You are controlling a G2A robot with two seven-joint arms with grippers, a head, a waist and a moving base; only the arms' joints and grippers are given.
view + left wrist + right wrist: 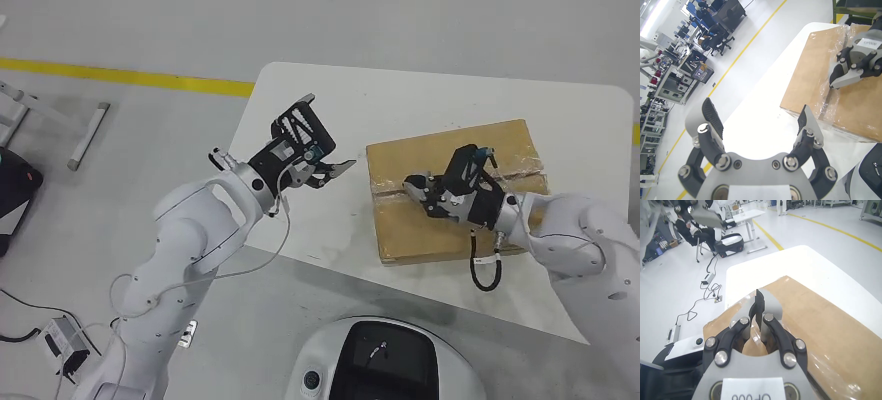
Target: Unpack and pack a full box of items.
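Flat brown cardboard box sits taped shut on the white bench, and the right gripper is right above it, fingers pressed together, tips hovering over the clear tape seam running along the box's long axis. Left gripper hangs beside the box's short end, fingers spread and empty, so the right arm's clearly closer.

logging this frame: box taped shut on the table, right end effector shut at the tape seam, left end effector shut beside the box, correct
Not quite. The left end effector is open, jaws spread wide, beside the box, as the left wrist view shows. The rest holds: the right end effector is shut at the tape seam.
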